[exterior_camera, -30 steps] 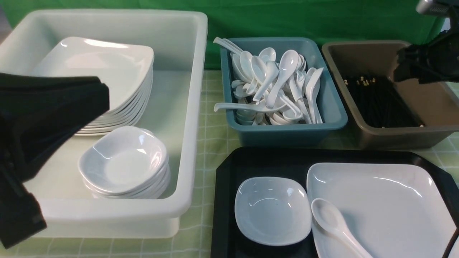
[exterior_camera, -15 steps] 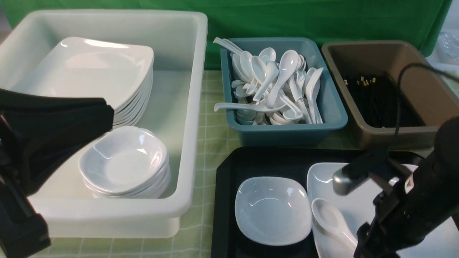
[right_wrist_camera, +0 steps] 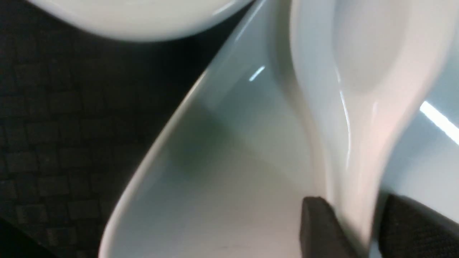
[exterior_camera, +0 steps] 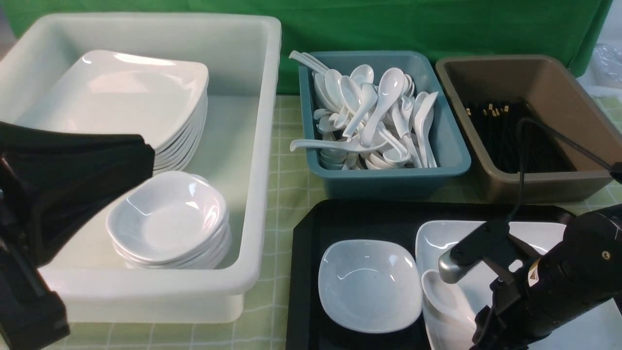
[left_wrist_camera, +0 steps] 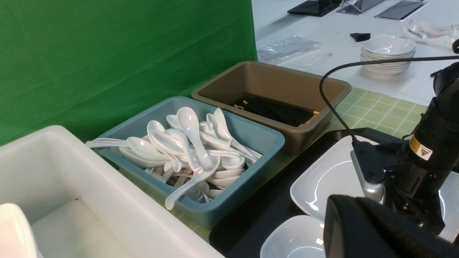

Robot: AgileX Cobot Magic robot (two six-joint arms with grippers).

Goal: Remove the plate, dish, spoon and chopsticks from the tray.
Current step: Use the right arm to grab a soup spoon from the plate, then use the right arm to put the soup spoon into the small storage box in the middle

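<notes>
While the spoon (right_wrist_camera: pixel 369 53) lies in the plate (right_wrist_camera: pixel 233 161), the right gripper (right_wrist_camera: pixel 355 218) is closing around its handle. The left gripper (exterior_camera: pixel 141 155) hangs closed.

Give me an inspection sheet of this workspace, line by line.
Surface: green checked tablecloth; black tray at the robot's front right.
Job's things: plate and dish side by side on the tray; spoon lying in the plate; chopsticks seen only in the brown tub.
Clutter: white tub with stacked plates and stacked dishes; teal tub of spoons.
Grippers: left gripper shut; right gripper closing around the spoon's handle.
Cables: black cable arcs over the brown tub to the right arm.
Surroundings: green backdrop.
</notes>
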